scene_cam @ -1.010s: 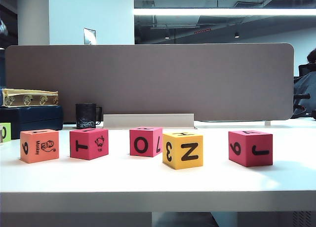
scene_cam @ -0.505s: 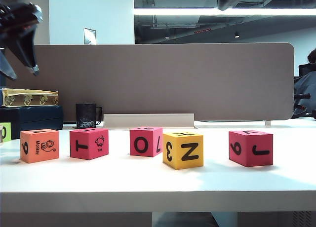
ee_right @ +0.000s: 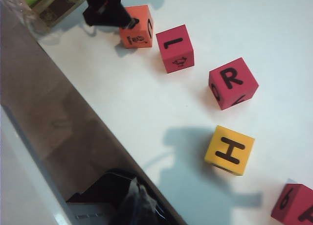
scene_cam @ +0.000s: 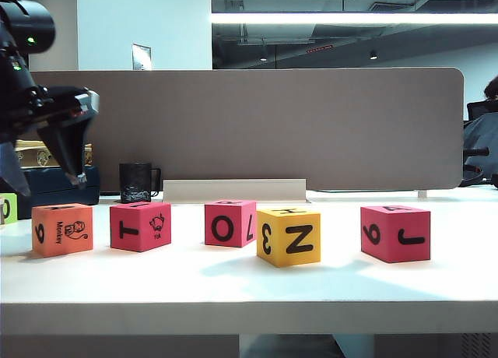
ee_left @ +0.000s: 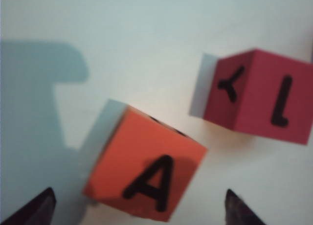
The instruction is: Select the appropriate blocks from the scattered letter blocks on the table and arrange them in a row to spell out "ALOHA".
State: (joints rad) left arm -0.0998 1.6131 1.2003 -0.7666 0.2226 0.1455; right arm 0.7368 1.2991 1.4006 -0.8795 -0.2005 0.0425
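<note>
Left gripper (scene_cam: 43, 183) jaws: spread wide, empty, above orange block (scene_cam: 62, 229).
Right gripper jaws: clenched, out of view.
Orange block: below left fingertips (ee_left: 239, 210), untouched; "A" up.

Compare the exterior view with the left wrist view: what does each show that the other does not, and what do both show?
Exterior only: the open left gripper above the table's left end, the yellow block, two more pink blocks, a black mug. The right gripper is absent.

Left wrist only: the A on the orange block's top, the L on the nearest pink block.

Both: those two blocks.
</note>
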